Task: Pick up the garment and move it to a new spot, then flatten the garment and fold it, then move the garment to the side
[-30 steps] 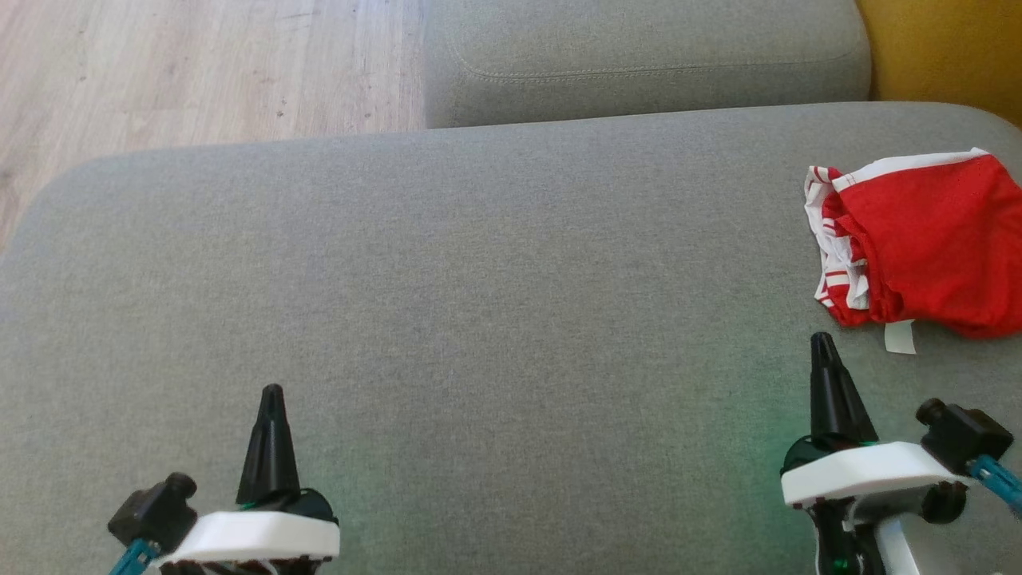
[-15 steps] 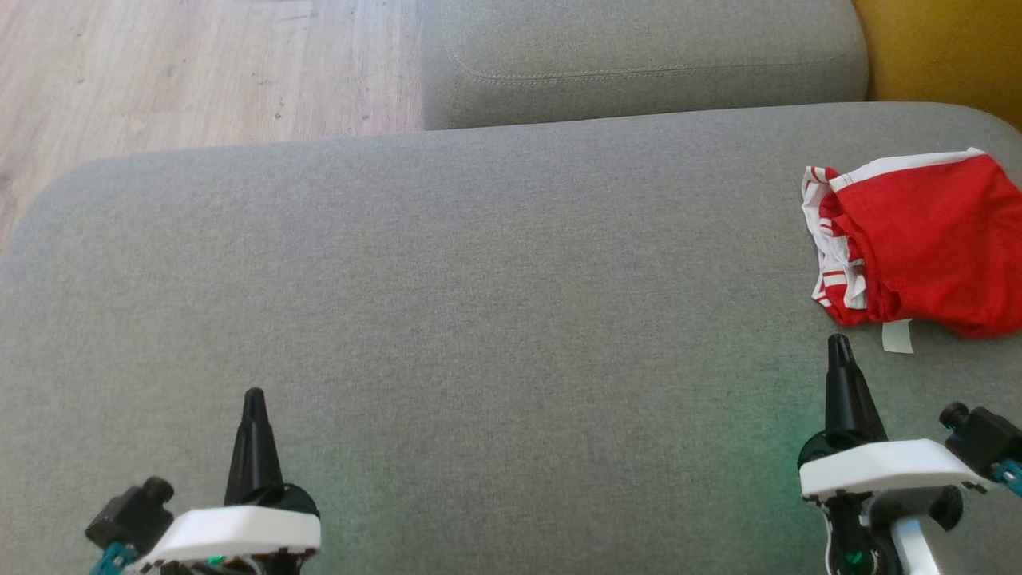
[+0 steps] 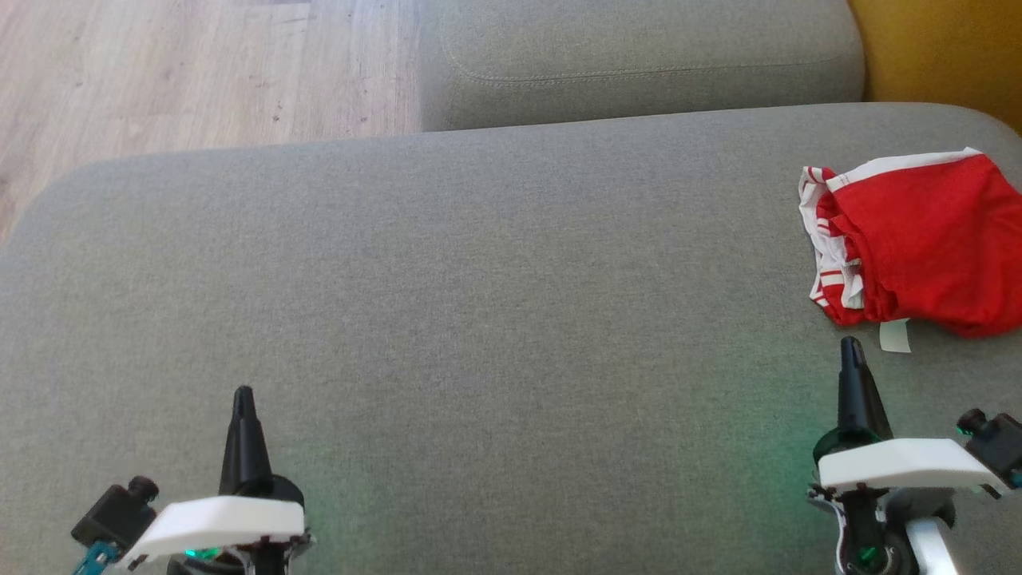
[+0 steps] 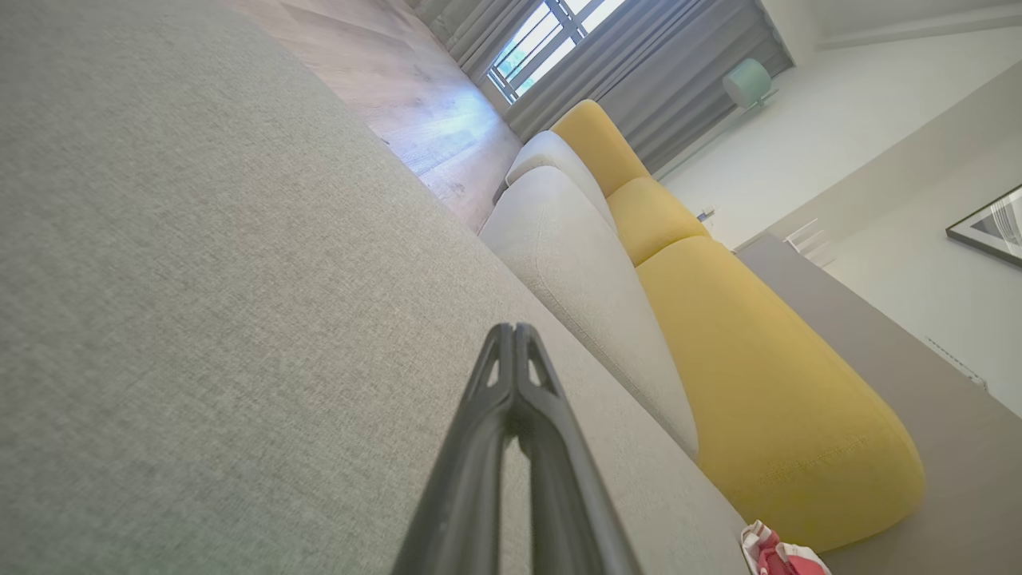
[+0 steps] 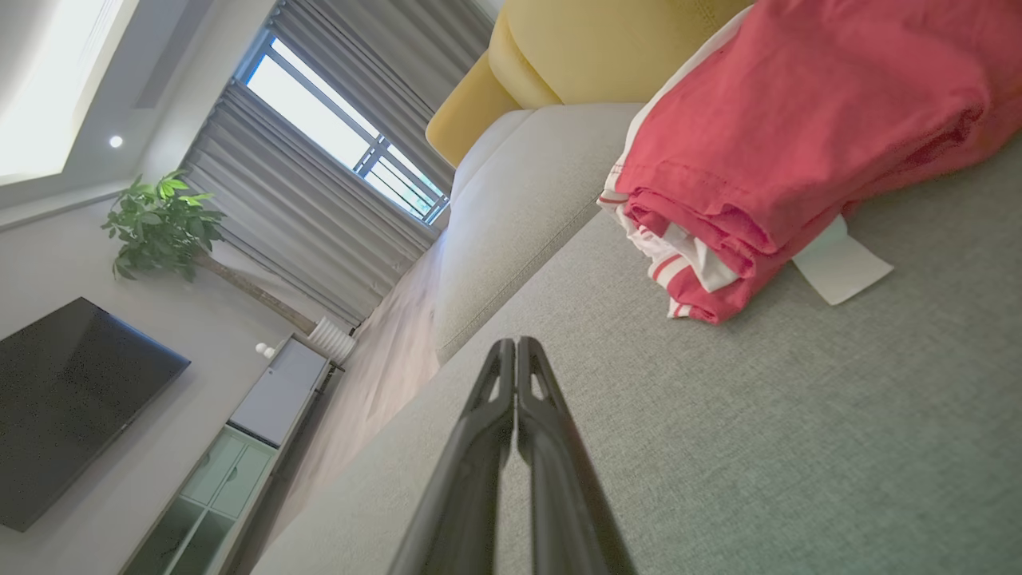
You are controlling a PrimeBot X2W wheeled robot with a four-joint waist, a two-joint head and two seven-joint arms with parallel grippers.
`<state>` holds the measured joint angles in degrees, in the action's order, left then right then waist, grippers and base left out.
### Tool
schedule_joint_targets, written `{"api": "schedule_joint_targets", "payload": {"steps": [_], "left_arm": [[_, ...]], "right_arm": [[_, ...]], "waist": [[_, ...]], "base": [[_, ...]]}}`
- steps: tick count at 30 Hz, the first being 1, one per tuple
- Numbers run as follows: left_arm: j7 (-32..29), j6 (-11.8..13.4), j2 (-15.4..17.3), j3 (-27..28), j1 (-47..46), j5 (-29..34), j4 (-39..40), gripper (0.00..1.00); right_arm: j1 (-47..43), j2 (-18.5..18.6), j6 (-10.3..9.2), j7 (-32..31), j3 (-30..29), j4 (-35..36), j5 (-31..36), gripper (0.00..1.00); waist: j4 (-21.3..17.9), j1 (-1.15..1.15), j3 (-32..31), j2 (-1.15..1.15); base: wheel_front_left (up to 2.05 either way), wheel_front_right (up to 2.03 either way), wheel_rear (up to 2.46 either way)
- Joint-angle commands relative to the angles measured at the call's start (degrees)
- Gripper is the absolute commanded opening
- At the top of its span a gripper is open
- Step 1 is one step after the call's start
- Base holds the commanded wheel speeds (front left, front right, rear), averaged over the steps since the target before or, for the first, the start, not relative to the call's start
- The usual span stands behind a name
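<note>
The garment (image 3: 918,239) is red with white trim and a white label, folded into a thick bundle at the right edge of the grey sofa cushion (image 3: 479,303). In the right wrist view the garment (image 5: 798,136) lies just ahead and to the right of my fingers. My right gripper (image 3: 851,345) is shut and empty, its tip a short way in front of the bundle's near left corner and not touching it. My left gripper (image 3: 243,393) is shut and empty at the lower left, far from the cloth. A corner of the garment (image 4: 778,555) peeks in at the bottom of the left wrist view.
A second grey cushion (image 3: 639,64) lies behind the seat. Yellow upholstery (image 3: 942,48) rises at the back right. Wooden floor (image 3: 184,72) lies beyond the cushion's rounded left edge. A wide stretch of bare fabric lies between the two grippers.
Both grippers have moved slightly outward, the left one to the left, the right one to the right. The garment has stayed where it was.
</note>
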<state>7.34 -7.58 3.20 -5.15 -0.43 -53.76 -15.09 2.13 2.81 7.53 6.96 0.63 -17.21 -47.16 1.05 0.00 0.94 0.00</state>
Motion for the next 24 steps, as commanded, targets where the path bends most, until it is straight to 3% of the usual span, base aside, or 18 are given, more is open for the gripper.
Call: {"api": "schedule_joint_targets", "payload": {"steps": [1,24], "left_arm": [[-0.47,0.04,0.86,1.73,-2.94,-1.63,1.52,0.00],[-4.05,0.05,0.98,4.13,-3.75,-13.55,1.41,0.00]], "right_arm": [[3.06,1.02,-0.02,-0.50,-0.03,2.19,-1.98,0.00],[3.31,1.13,-0.03,-4.05,-1.67,2.53,-15.73,0.00]], "waist": [[-0.02,0.00,-0.02,0.00],[-0.34,0.00,-0.25,0.00]], "base": [[0.00,0.00,0.00],[0.00,0.00,0.00]]}}
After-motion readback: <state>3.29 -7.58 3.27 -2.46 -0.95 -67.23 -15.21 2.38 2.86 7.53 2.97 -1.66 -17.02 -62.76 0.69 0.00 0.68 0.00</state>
